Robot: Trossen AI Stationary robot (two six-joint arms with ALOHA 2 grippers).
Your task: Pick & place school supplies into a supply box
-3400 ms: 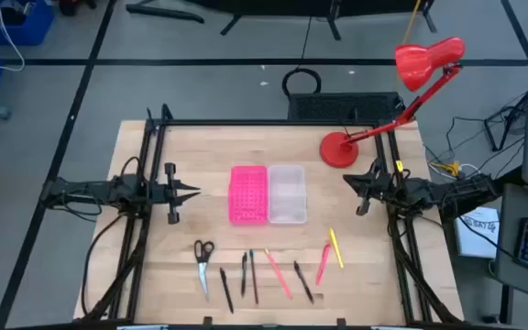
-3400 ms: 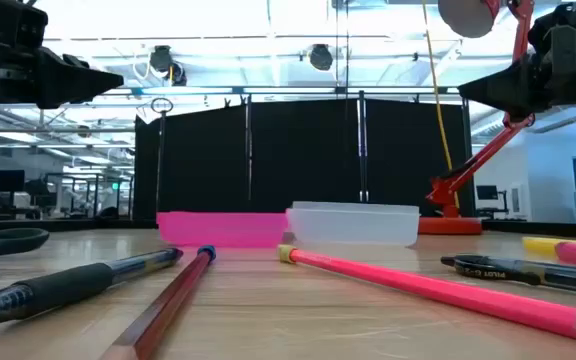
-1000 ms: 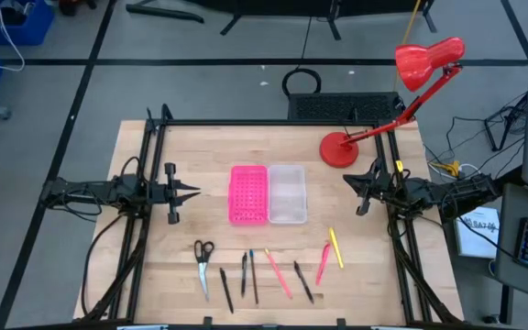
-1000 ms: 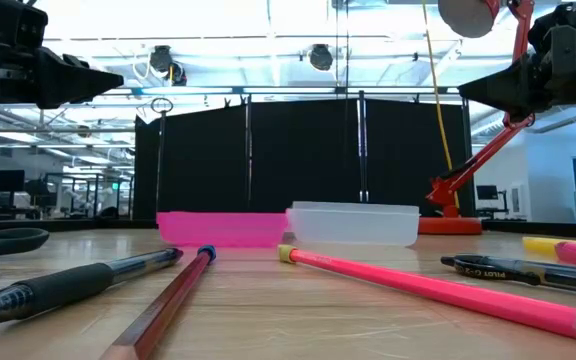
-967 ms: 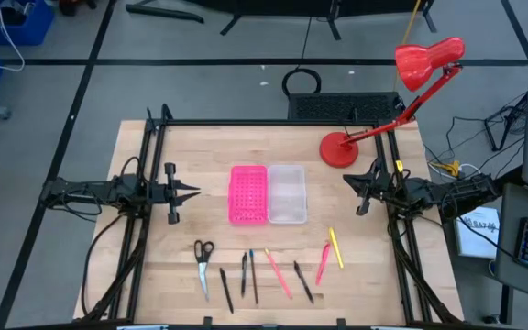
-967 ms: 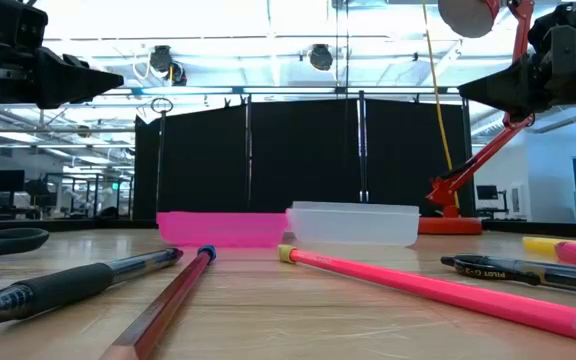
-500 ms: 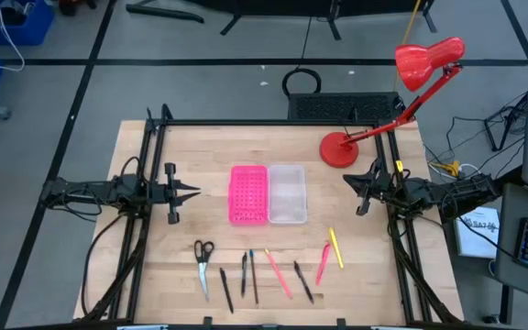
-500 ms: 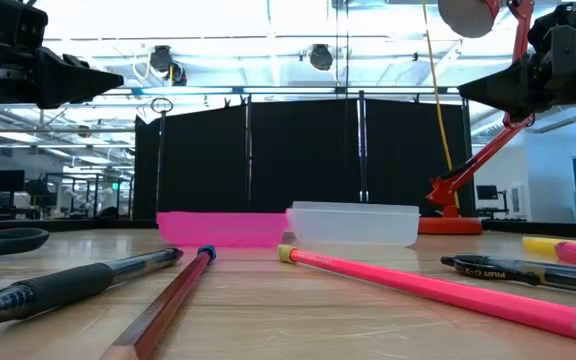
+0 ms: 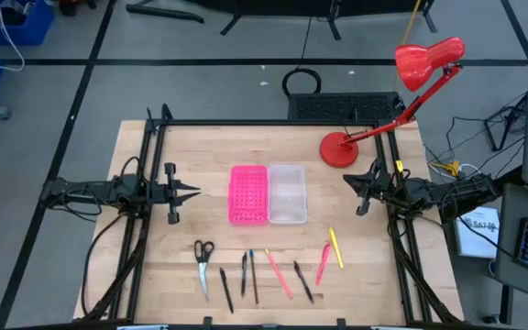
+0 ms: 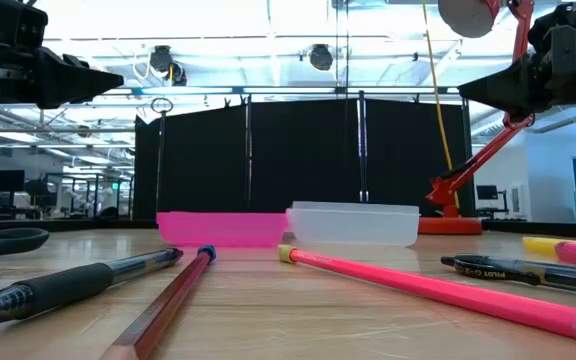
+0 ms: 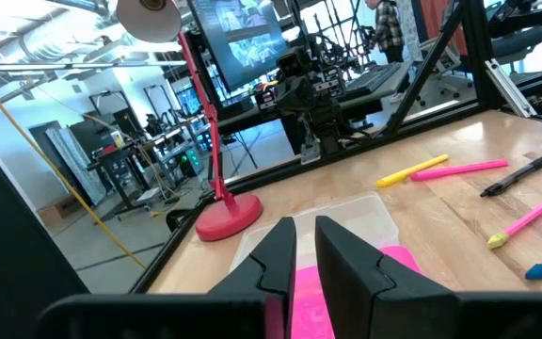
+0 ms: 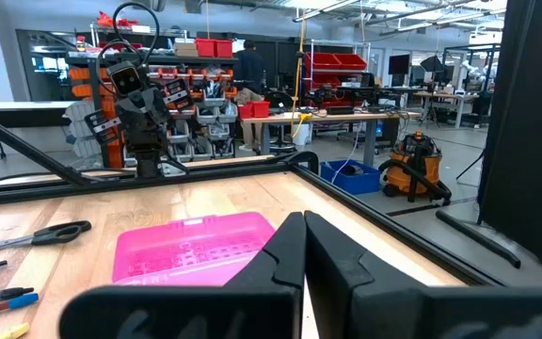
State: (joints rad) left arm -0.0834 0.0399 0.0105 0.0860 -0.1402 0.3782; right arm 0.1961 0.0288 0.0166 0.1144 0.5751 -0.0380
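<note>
The school supplies lie in a row near the table's front edge: scissors (image 9: 203, 261), black pens (image 9: 244, 273), a pink pencil (image 9: 278, 273), a pink marker (image 9: 323, 262) and a yellow one (image 9: 336, 247). The clear supply box (image 9: 287, 193) rests flat at mid-table, beside a pink perforated panel (image 9: 248, 194). My left gripper (image 9: 194, 192) hovers level above the table, left of the panel, with a narrow gap between its fingers (image 11: 305, 235) and nothing in it. My right gripper (image 9: 348, 181) hovers level to the right of the box, shut (image 12: 304, 226).
A red desk lamp (image 9: 340, 148) stands on its round base at the back right, its arm reaching out past the table's far edge. Black frame rails run along the table's left, far and right sides. Bare wood lies between the box and the row of supplies.
</note>
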